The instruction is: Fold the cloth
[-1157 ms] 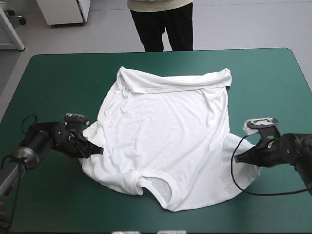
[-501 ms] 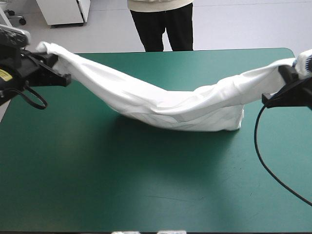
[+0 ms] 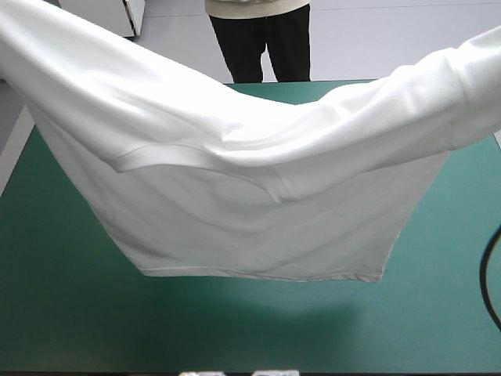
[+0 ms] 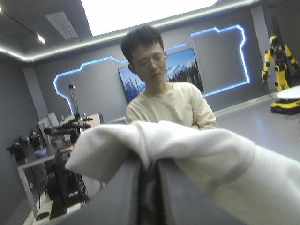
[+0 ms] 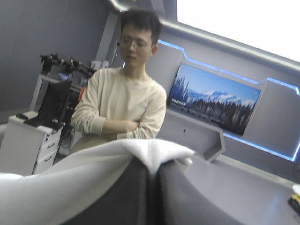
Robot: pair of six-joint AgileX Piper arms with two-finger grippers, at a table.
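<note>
The white T-shirt (image 3: 250, 211) hangs in the air as a wide sheet stretched between both arms, its neckline (image 3: 168, 155) facing the high view and its lower hem (image 3: 258, 274) above the table. Both grippers are outside the high view, past the shirt's upper corners. In the left wrist view my left gripper (image 4: 149, 161) is shut on the T-shirt (image 4: 197, 150), with cloth bunched over the black fingertips. In the right wrist view my right gripper (image 5: 151, 176) is shut on the T-shirt (image 5: 70, 187), and a white corner pokes up between its fingers.
The teal-green table (image 3: 438, 313) lies under the hanging shirt, with the shirt's shadow on it near the front. Its far edge (image 3: 337, 82) shows just above the cloth.
Earlier the shirt lay spread flat with a gripper at each side. Both arms then lifted its ends, and it now hangs higher, off the table.
</note>
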